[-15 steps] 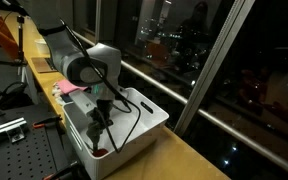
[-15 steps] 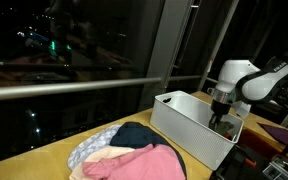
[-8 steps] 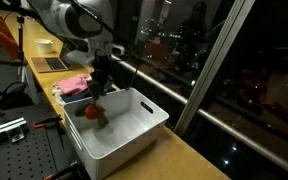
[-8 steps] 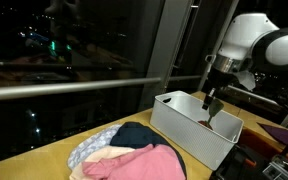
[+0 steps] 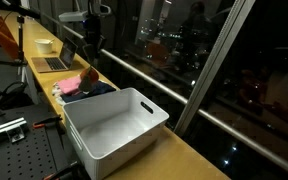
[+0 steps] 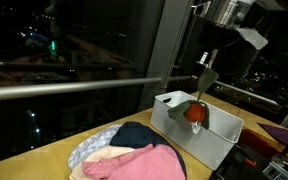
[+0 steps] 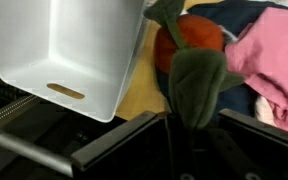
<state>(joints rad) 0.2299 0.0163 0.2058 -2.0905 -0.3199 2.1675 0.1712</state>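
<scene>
Transfer step: gripper, clamped on the red-and-green plush fruit, hangs high with the white bin at 9 o'clock in the wrist view; next move likely needs lowering before release.

Plush fruit: orange-red w/ dark green part, limp, hanging mid-air, green end up. Outside bin, just beside its corner, over clothes pile.

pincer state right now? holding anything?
Pincer: closed, holding an orange-and-green plush fruit that hangs from it.
</scene>
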